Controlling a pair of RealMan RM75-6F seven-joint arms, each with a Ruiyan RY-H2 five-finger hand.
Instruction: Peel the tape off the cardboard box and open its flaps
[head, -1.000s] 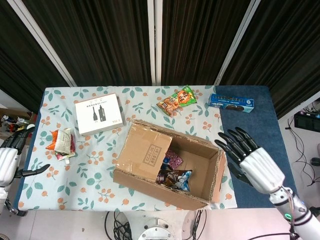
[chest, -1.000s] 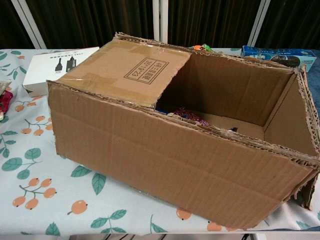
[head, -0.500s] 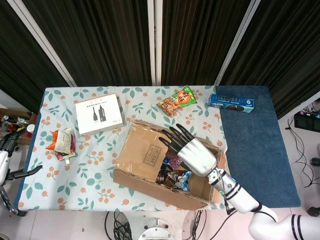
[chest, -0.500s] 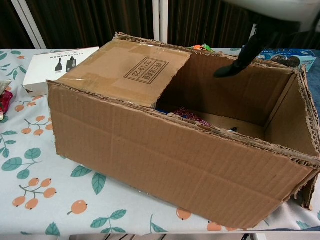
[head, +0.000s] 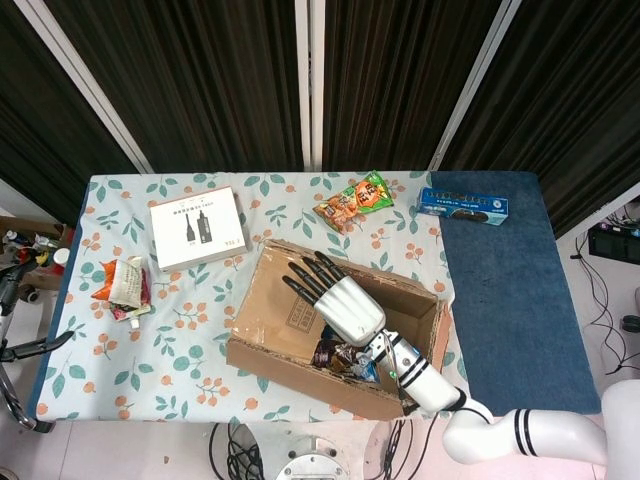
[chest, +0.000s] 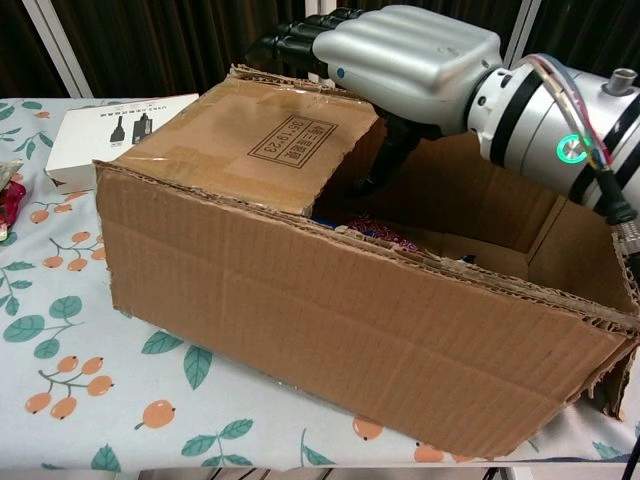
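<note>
Cardboard box (head: 300, 345) half-open | right hand (chest: 405, 55) spread wide over closed flap (chest: 255, 135)

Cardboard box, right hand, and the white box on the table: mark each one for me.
cardboard box (chest: 330, 330), chest view, on its front wall.
right hand (head: 345, 303), head view, on the back of the hand.
white box (head: 197, 227), head view, on its printed top face.

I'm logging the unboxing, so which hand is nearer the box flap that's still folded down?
Right. The right hand is over the folded flap of the cardboard box, fingers spread. The left hand is barely visible past the table's left edge.
</note>
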